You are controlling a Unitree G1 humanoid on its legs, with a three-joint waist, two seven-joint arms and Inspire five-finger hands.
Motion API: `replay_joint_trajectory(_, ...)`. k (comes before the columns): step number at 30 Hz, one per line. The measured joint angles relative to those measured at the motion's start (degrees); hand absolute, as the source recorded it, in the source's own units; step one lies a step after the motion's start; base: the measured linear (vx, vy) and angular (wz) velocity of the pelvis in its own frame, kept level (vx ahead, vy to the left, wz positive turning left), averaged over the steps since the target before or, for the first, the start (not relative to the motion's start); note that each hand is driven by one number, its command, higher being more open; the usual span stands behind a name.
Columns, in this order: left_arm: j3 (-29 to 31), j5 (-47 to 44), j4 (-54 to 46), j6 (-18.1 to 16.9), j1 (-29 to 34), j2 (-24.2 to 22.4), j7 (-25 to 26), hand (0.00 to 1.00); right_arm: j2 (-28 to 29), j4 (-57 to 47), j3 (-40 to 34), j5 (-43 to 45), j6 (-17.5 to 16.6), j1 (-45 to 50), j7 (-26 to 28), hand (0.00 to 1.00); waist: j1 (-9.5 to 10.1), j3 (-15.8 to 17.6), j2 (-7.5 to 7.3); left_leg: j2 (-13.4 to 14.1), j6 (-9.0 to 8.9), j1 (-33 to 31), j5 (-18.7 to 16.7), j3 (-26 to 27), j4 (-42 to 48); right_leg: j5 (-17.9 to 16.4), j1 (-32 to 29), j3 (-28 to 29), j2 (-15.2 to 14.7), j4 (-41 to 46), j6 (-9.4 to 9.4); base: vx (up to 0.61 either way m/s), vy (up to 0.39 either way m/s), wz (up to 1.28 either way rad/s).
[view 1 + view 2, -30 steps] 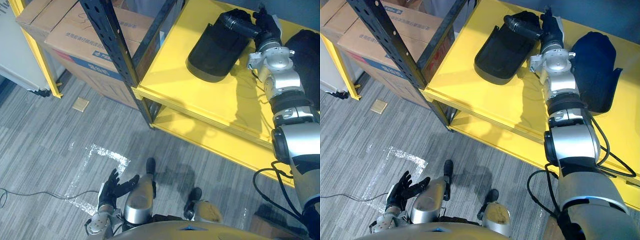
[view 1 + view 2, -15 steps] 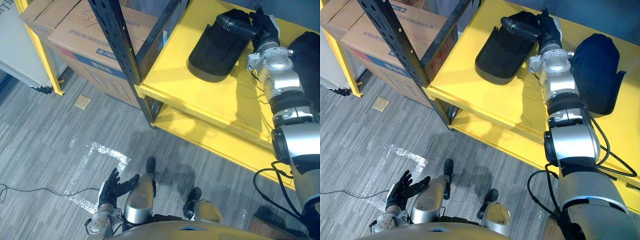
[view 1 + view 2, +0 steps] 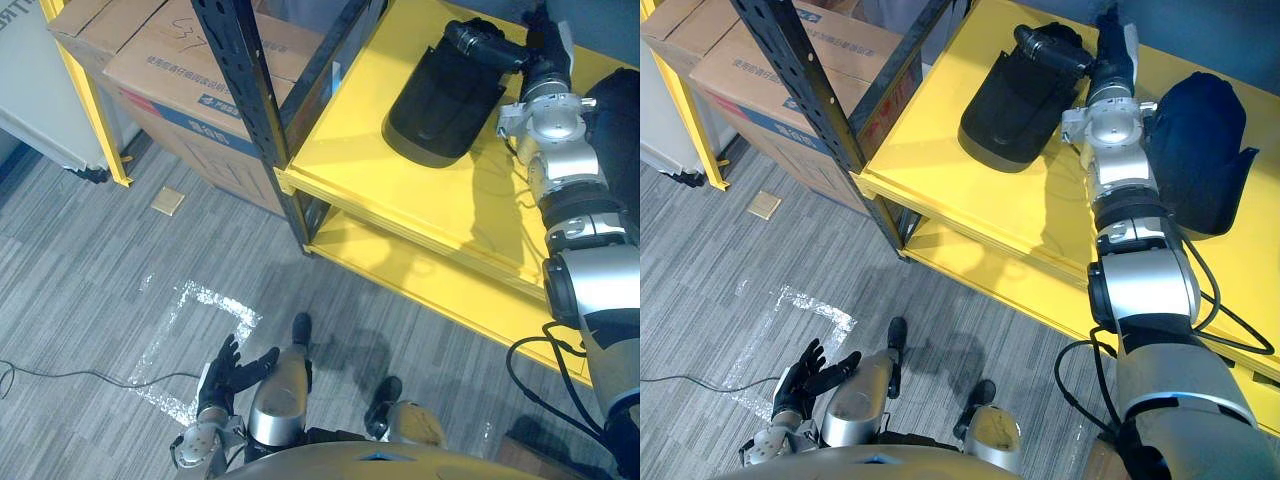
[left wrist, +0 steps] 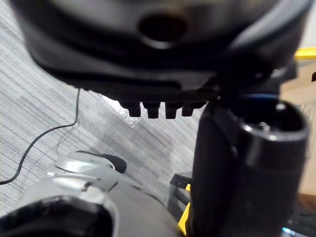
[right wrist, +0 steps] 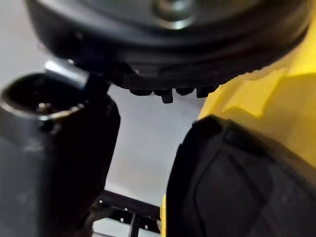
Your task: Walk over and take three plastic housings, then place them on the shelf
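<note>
My right arm reaches straight up and away from me over the yellow shelf [image 3: 1040, 215], wrist nearly in line with the forearm. The right hand [image 3: 1112, 48] sits at the far end of the top deck, its fingers pointing straight away from me and relaxed, the black thumb standing off to one side; it clasps nothing. In the right wrist view the fingers look straight, with black plastic beyond them.

One black plastic housing [image 3: 1015, 105] lies on the shelf deck just to the left of that hand, the hand's tube-like thumb reaching over it. I cannot tell whether the thumb touches the housing. A second housing [image 3: 1200, 150] lies on the same deck on the other side of my right forearm, close against it.

My left arm hangs low by my side over the grey floor [image 3: 90, 270], the left hand [image 3: 226, 375] loose with fingers spread, holding nothing. Cardboard boxes [image 3: 170, 60] sit behind the shelf's black post [image 3: 245, 85].
</note>
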Motion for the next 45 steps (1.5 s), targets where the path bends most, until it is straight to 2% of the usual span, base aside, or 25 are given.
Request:
replay_joint_trajectory(2, 0.00, 0.00, 0.07, -0.07, 0.00, 0.00, 0.00, 1.00, -0.05, -2.91, -0.95, -1.17, -0.29, 0.09, -2.98, 1.00, -0.28, 0.01, -0.02, 0.10, -0.02, 0.00, -0.01, 0.25, -0.08, 0.02, -0.15, 0.29, 0.09, -0.22, 0.01, 0.00, 0.000, -0.07)
replay_joint_trajectory(3, 0.01, 0.00, 0.10, -0.18, 0.00, 0.00, 0.10, 1.00, -0.05, -7.69, -2.54, -2.29, -0.61, 1.05, -4.86, 1.00, -0.44, 0.01, -0.02, 0.24, -0.11, 0.00, -0.07, 0.60, -0.12, 0.15, -0.27, 0.81, 0.21, -0.56, 0.17, 0.00, 0.000, -0.12)
replay_joint_trajectory(5, 0.06, 0.00, 0.30, -0.64, 0.01, 0.00, 0.26, 1.00, -0.05, -20.78, -5.29, -2.43, -2.11, 5.48, -7.33, 1.00, -1.27, -0.03, -0.08, 0.33, -0.27, 0.04, -0.22, 0.98, -0.17, 0.28, -0.30, 1.03, 0.28, -0.94, 0.31, 0.01, -0.001, -0.12)
replay_joint_trajectory(7, 0.69, 0.00, 1.47, -0.84, 0.12, -0.11, 0.55, 1.00, -0.01, -41.88, -6.87, -5.83, -3.69, 15.04, -7.82, 1.00, -2.28, -0.30, -0.67, 0.41, -0.38, 1.40, -0.34, 2.77, -1.29, 0.44, -0.32, 2.63, 0.23, -1.43, 0.55, 0.05, -0.003, -0.30)
replay_joint_trajectory(8, 0.97, 0.02, 1.75, -0.86, 0.18, -0.09, 0.74, 1.00, 0.06, -46.41, -6.82, -6.47, -4.17, 17.56, -7.33, 1.00, -2.93, -0.53, -1.04, 0.32, -0.41, 1.62, -0.38, 3.04, -1.45, 0.46, -0.22, 2.93, 0.21, -1.64, 0.57, 0.09, -0.005, -0.40)
replay_joint_trajectory(11, 2.51, 0.32, 4.15, -0.89, 1.33, 0.84, 1.28, 1.00, 2.94, -66.51, -6.18, -6.59, -4.22, 34.39, -0.55, 1.00, -5.88, -2.88, -4.17, 0.60, -0.99, 3.94, -0.80, 5.59, -3.22, 0.47, -0.02, 5.25, 0.35, -1.90, 0.59, 0.07, -0.011, -0.37)
replay_joint_trajectory(13, 2.51, 0.88, 5.42, -0.99, 1.53, 1.77, 1.38, 1.00, 4.79, -72.12, -5.05, -6.23, -3.14, 43.48, 2.91, 1.00, -7.05, -4.69, -5.64, 0.93, -1.27, 4.70, -1.41, 6.96, -3.29, 0.47, -0.04, 6.54, 0.48, -1.89, 0.59, 0.07, -0.018, -0.40)
replay_joint_trajectory(14, 2.49, 1.16, 5.75, -0.99, 1.52, 2.31, 1.40, 1.00, 6.07, -73.61, -4.22, -5.49, -2.61, 48.21, 4.69, 1.00, -7.85, -5.42, -6.35, 1.09, -1.47, 5.12, -1.81, 7.65, -3.21, 0.47, 0.00, 7.28, 0.53, -1.78, 0.60, 0.05, -0.010, -0.31)
replay_joint_trajectory(17, 2.46, 1.47, 6.50, -1.22, 1.53, 2.80, 1.44, 1.00, 8.75, -76.00, -3.24, -1.34, -1.95, 59.06, 10.01, 1.00, -8.88, -6.34, -7.28, 1.24, -1.47, 5.05, -2.39, 8.79, -3.15, 0.50, -1.14, 8.34, 0.50, -1.69, 0.64, -0.03, 0.004, -0.21)
replay_joint_trajectory(21, 2.36, 1.50, 6.88, -1.15, 1.70, 2.76, 2.04, 1.00, 9.00, -77.61, -0.22, 0.71, -1.56, 65.83, 17.68, 1.00, -9.72, -6.88, -6.88, 1.21, -1.37, 4.82, -2.77, 9.74, -3.12, 0.52, -2.08, 9.32, 0.31, -1.56, 0.68, -0.03, 0.017, -0.14)
replay_joint_trajectory(26, 1.71, 1.24, 6.81, -1.11, 1.88, 2.85, 2.51, 1.00, 9.00, -77.73, 2.45, 0.70, -2.06, 66.23, 20.26, 1.00, -10.32, -7.27, -6.40, 1.27, -1.34, 3.29, -2.45, 9.91, -2.42, 0.52, -3.94, 10.22, 0.23, -0.72, 0.67, -0.01, 0.006, -0.02)
replay_joint_trajectory(30, 1.75, 1.00, 6.78, -1.08, 1.81, 2.84, 2.69, 1.00, 9.00, -78.50, 2.92, 3.46, -3.91, 66.10, 20.63, 1.00, -10.15, -7.40, -6.20, 1.24, -1.04, 2.33, -2.91, 9.59, -0.90, 0.52, -4.06, 10.14, 0.08, -0.57, 0.67, 0.00, 0.010, 0.03)
replay_joint_trajectory(34, 1.80, 0.71, 6.77, -1.00, 1.74, 2.82, 2.75, 1.00, 9.02, -81.00, 6.19, 6.71, -5.98, 65.11, 23.92, 1.00, -10.55, -7.52, -6.01, 1.25, -0.82, 0.77, -3.21, 9.16, 0.27, 0.53, -4.91, 9.90, -0.09, 0.21, 0.66, 0.00, 0.015, 0.06)
replay_joint_trajectory(40, 1.83, 0.74, 6.90, -1.02, 0.89, 2.80, 3.24, 1.00, 9.56, -80.99, 13.57, 9.32, -5.99, 64.34, 27.29, 1.00, -9.43, -7.50, -5.91, 1.21, -0.56, -0.70, -3.69, 8.32, 1.72, 0.53, -5.26, 8.98, -0.23, 0.38, 0.65, -0.03, 0.009, 0.07)
replay_joint_trajectory(45, 1.69, 0.25, 6.88, -1.02, 0.83, 2.59, 3.96, 1.00, 11.72, -80.85, 17.02, 9.32, -5.94, 61.88, 27.27, 1.00, -9.10, -7.38, -5.67, 1.12, -0.48, -1.13, -3.54, 7.64, 1.94, 0.46, -5.52, 8.55, -0.25, 0.44, 0.55, -0.03, 0.005, 0.05)
